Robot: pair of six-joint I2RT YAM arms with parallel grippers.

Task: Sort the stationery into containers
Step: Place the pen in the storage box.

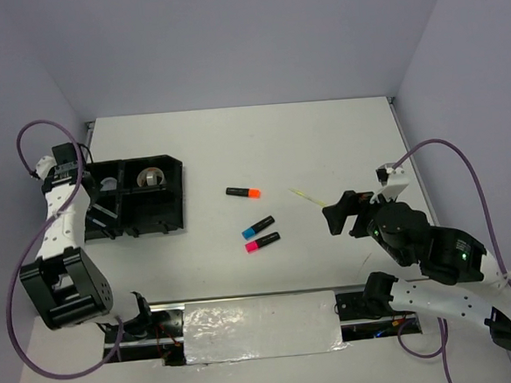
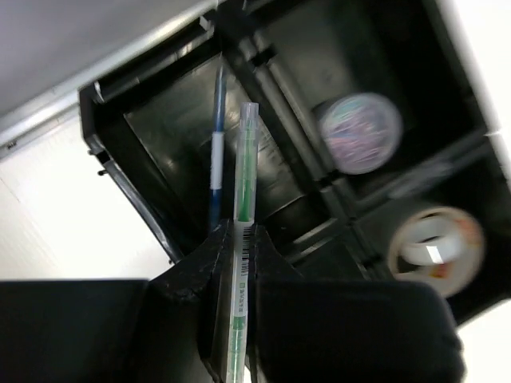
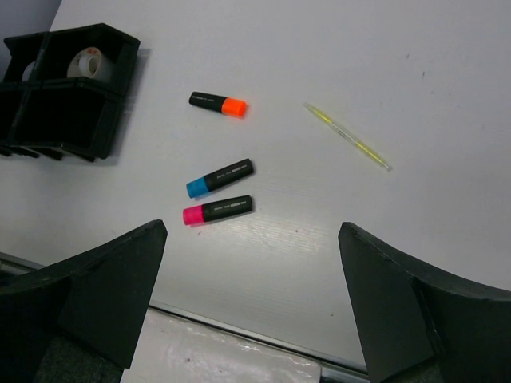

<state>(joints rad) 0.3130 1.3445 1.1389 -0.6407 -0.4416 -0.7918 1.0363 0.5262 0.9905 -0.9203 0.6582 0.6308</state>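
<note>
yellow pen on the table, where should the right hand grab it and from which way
Take the yellow pen at mid-barrel, coming straight down from above. It lies flat and diagonal on the table with nothing touching it, so the open right hand should probably turn to close across the thin barrel, not along it.

Left arm [image 1: 58,225] was stretched up the left side from its base, wrist bent inward at the top. The left tool [image 2: 243,239] pointed down, with its fingers pinched tight on a thin green pen [image 2: 244,167]. Right arm [image 1: 435,253] was folded low on the right side, elbow back, forearm aimed left. Right tool [image 1: 335,214] hung in the air, jaws spread wide apart.
</note>
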